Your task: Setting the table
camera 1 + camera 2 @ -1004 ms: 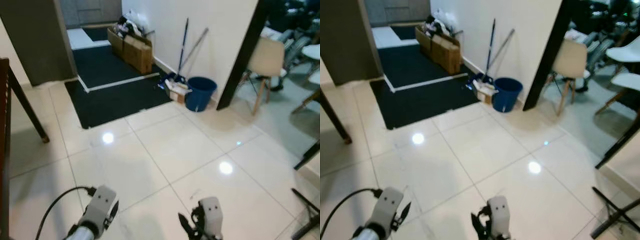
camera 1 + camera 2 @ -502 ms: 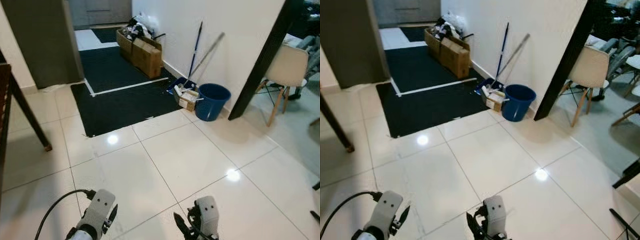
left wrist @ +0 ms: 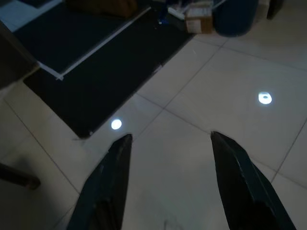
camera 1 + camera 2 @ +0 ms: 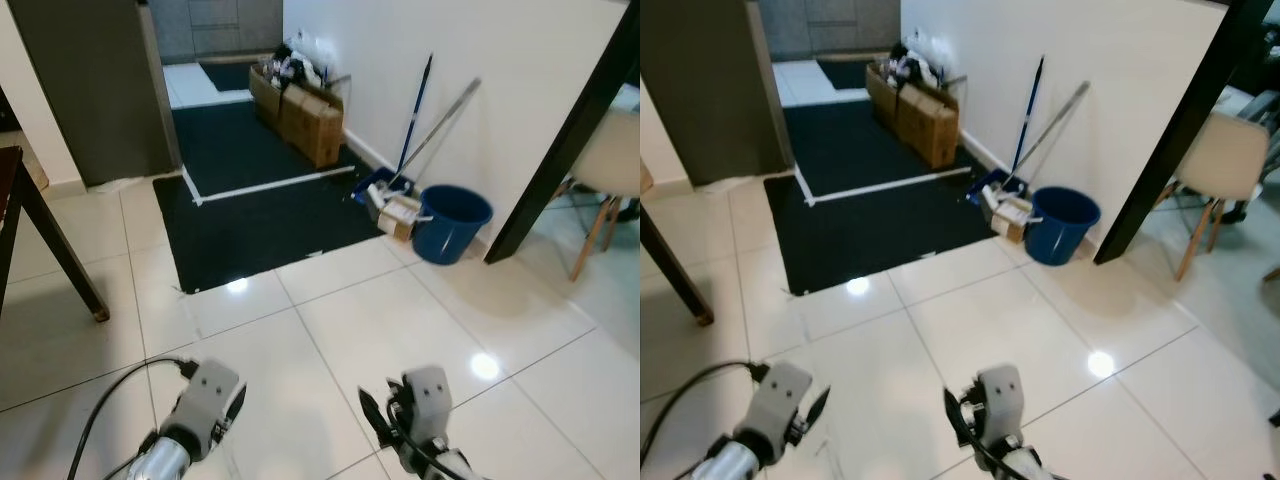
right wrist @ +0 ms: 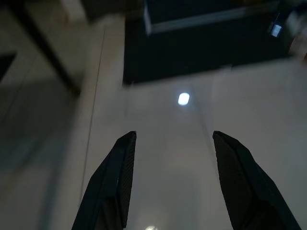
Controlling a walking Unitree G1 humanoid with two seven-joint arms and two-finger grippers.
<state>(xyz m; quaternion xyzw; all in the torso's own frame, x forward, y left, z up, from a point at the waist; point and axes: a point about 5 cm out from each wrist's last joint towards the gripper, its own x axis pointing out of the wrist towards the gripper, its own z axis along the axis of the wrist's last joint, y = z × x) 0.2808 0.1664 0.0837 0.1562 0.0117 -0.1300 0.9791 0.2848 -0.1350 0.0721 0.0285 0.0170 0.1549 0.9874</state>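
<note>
Both grippers, left (image 3: 165, 179) and right (image 5: 170, 179), hang over glossy floor tiles (image 4: 370, 320), jaws spread wide and empty; blue bucket (image 4: 452, 222) beside wall.

Home interior: tiled floor (image 4: 380, 320), bucket (image 4: 452, 222), chair (image 4: 610, 170).

Both arms hang low, left tool (image 3: 168, 182) and right tool (image 5: 172, 182) spread wide, holding nothing.
</note>
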